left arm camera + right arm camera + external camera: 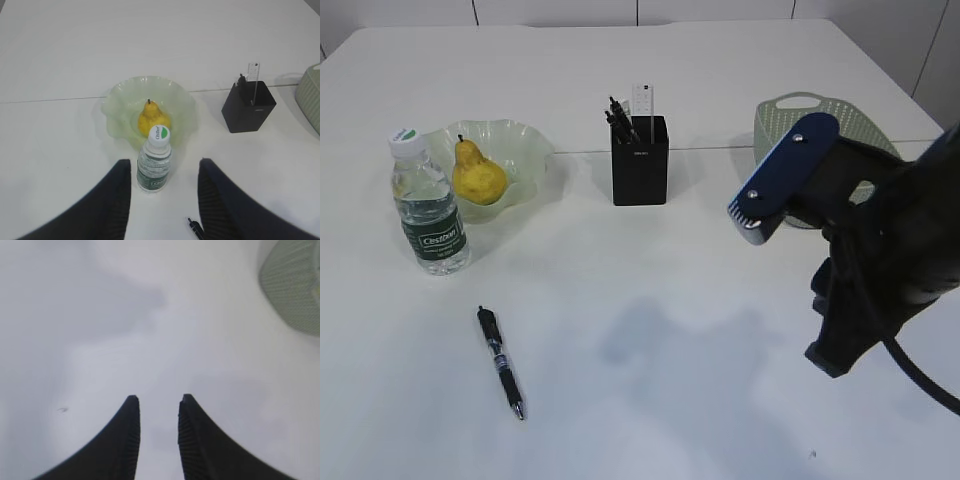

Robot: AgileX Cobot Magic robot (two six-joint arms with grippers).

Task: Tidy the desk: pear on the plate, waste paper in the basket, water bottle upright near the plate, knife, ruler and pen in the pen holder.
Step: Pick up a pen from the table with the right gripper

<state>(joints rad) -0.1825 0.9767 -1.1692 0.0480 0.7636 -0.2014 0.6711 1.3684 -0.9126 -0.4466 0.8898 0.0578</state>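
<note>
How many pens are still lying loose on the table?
1. A single black pen lies flat on the table, in front of the water bottle. Dark items stand in the black pen holder; whether any are pens, I cannot tell.

The basket (840, 125) is partly hidden behind the right arm (880, 230), its contents unseen. The pen (196, 229) is cut off by the left wrist view's lower edge. Items in the pen holder (640, 160) are dark, except for a tall white strip.
</note>
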